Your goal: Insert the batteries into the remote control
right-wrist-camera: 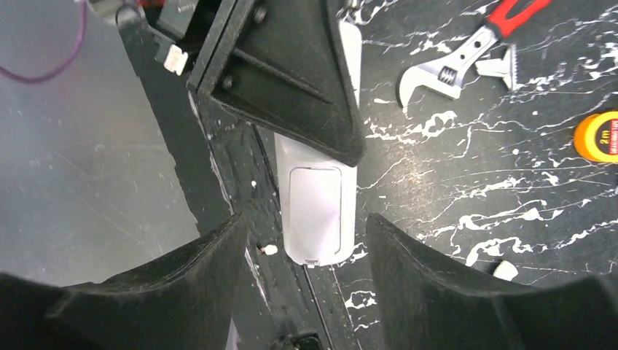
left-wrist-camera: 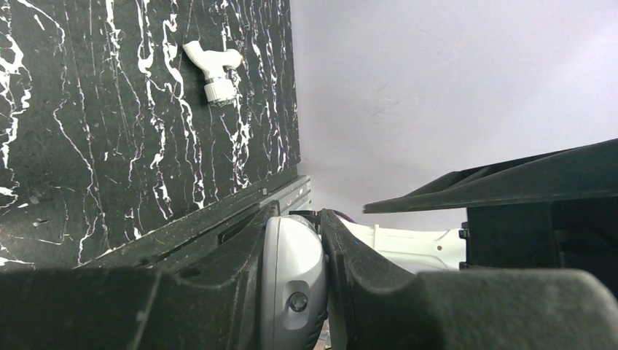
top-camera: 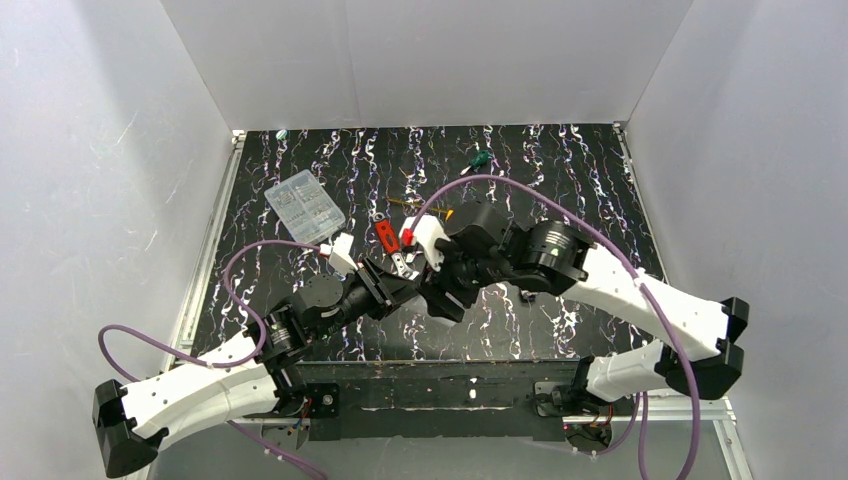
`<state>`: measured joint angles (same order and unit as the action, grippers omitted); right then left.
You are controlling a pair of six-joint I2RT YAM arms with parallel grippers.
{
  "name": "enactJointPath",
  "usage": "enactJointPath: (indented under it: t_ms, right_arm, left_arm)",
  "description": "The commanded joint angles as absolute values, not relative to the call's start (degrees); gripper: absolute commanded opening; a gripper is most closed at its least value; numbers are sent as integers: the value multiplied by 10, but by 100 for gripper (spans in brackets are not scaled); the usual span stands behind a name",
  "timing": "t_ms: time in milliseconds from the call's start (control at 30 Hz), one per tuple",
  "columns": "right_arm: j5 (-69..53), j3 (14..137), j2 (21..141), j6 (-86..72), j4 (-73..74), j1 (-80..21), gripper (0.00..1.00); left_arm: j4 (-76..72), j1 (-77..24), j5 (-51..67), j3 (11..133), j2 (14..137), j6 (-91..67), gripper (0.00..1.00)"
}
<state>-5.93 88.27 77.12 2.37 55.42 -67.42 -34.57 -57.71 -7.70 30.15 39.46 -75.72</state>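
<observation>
The remote control (right-wrist-camera: 315, 200) is a white oblong handset. In the right wrist view its back faces me, with the battery cover in place. My left gripper (left-wrist-camera: 299, 219) is shut on it, and one black left finger (right-wrist-camera: 291, 73) covers its upper half. In the left wrist view its rounded grey-white end (left-wrist-camera: 295, 277) shows between the jaws. My right gripper (right-wrist-camera: 304, 222) is open, with one jaw on each side of the remote's lower end and a gap on both sides. From above, the two grippers (top-camera: 395, 285) (top-camera: 440, 290) meet at mid-table and hide the remote. The batteries are out of view.
A red-handled adjustable wrench (right-wrist-camera: 452, 62) lies just right of the remote, with a yellow tape measure (right-wrist-camera: 601, 135) beyond it. A clear parts box (top-camera: 305, 207) and a green screwdriver (top-camera: 480, 158) sit farther back. A white pipe fitting (left-wrist-camera: 215, 69) lies on the mat. The table's black edge rail (right-wrist-camera: 240, 182) runs along the front of the mat.
</observation>
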Motion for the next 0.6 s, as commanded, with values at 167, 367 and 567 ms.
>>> enactJointPath:
  t_ms: [167, 367, 567]
  right_arm:
    - [104, 786, 613, -223, 400, -671, 73]
    - [162, 614, 448, -429, 273, -667, 79]
    - [190, 497, 352, -573, 198, -667, 82]
  left_arm:
    - [-422, -577, -92, 288, 379, -777, 0]
    - [-440, -577, -93, 289, 380, -783, 0]
    - [-458, -577, -99, 289, 380, -784, 0]
